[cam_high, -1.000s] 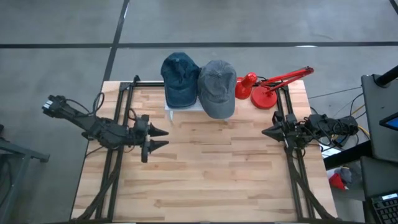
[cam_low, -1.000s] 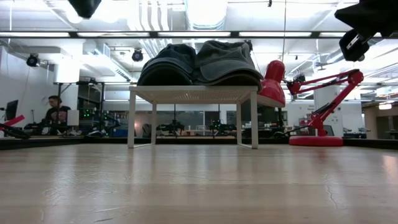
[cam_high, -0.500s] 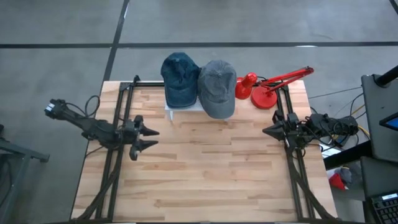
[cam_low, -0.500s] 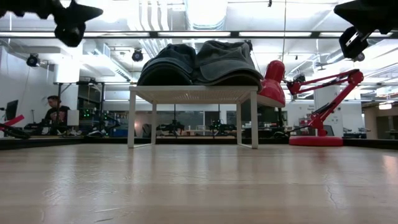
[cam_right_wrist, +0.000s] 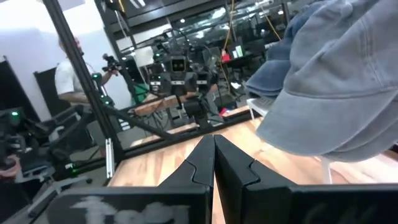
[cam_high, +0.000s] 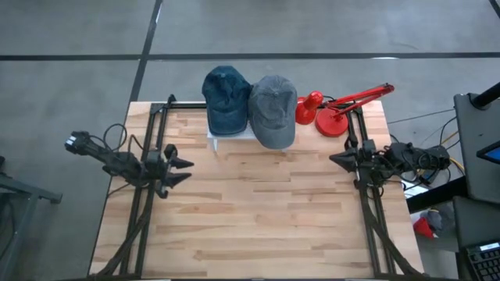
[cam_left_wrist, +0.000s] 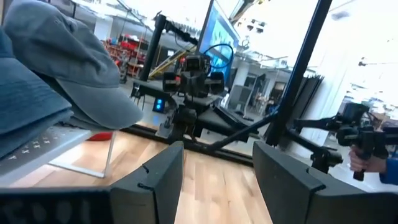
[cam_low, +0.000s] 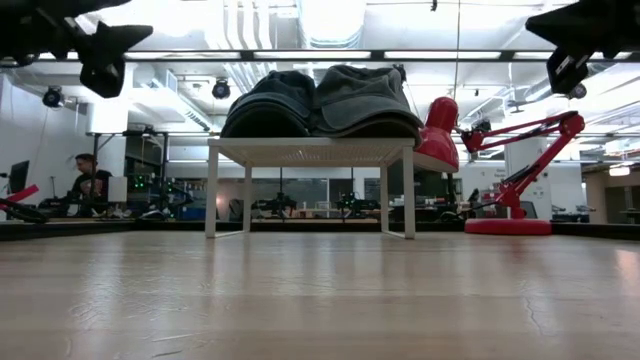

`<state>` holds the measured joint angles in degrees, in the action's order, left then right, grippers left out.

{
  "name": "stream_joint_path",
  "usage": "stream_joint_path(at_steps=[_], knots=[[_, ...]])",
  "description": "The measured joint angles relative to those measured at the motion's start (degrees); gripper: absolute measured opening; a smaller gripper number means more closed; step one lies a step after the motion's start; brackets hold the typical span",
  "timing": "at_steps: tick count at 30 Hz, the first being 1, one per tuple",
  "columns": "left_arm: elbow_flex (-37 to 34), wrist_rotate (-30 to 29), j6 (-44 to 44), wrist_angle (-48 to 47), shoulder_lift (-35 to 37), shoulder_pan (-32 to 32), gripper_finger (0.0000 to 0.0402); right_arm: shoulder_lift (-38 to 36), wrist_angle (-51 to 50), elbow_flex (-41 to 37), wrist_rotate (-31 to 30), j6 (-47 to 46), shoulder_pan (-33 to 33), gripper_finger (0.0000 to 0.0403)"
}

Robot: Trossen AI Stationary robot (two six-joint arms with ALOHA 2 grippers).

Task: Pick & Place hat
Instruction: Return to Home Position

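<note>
**High view.** A blue cap (cam_high: 226, 100) and a grey cap (cam_high: 273, 109) lie side by side, touching, on a small white shelf (cam_high: 212, 142) at the upper centre of the frame, at the far edge of the wooden bench (cam_high: 258, 218). Both brims point toward the bottom of the frame. The fabric of both looks washed and faded. A red lamp (cam_high: 336, 109) stands just right of the grey cap. The left end effector (cam_high: 189, 170) sits at centre left with its fingers parted and nothing between them. The right end effector (cam_high: 332, 162) sits at centre right with its fingers pressed together, empty.

**Low view.** The caps form two rounded mounds on the shelf (cam_low: 310, 150), darker on the left (cam_low: 270, 105) and paler on the right (cam_low: 365, 100). The lamp (cam_low: 510, 160) is at the right. A person (cam_low: 90, 180) sits in the room at far left.

**Left wrist view.** The parted fingers (cam_left_wrist: 155, 180) frame bare bench. The blue cap (cam_left_wrist: 25, 106) and the grey cap's crown and brim (cam_left_wrist: 68, 56) fill the upper left.

**Right wrist view.** The fingers (cam_right_wrist: 202, 165) meet in a closed wedge. The grey cap (cam_right_wrist: 348, 87) fills the upper right, with the blue cap (cam_right_wrist: 280, 59) behind it.
</note>
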<state>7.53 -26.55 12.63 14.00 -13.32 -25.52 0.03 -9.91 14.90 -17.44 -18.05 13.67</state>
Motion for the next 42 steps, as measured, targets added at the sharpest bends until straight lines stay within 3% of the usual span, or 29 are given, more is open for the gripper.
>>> stream_joint_path(at_steps=[13, 22, 33, 42], knots=[[-6.93, 0.55, -0.29, 0.19, 6.0, 0.06, 0.0195, 0.0, 1.0, -1.5, 2.71, 2.9, 0.02, 0.0008], [-7.04, -0.76, -1.69, -2.31, 6.95, 0.42, 0.0195, -0.02, 4.01, -5.45, 4.07, 1.36, 0.0, 0.0008], [-7.06, -0.76, -1.56, -5.54, 6.89, 0.42, 0.0195, -0.02, 5.19, -7.53, 2.42, 6.57, -0.09, 0.0008], [-7.08, -0.76, -1.49, -5.54, 6.89, 0.42, 0.0195, -0.02, 11.82, -12.71, 3.82, 9.58, -0.09, 0.0008]])
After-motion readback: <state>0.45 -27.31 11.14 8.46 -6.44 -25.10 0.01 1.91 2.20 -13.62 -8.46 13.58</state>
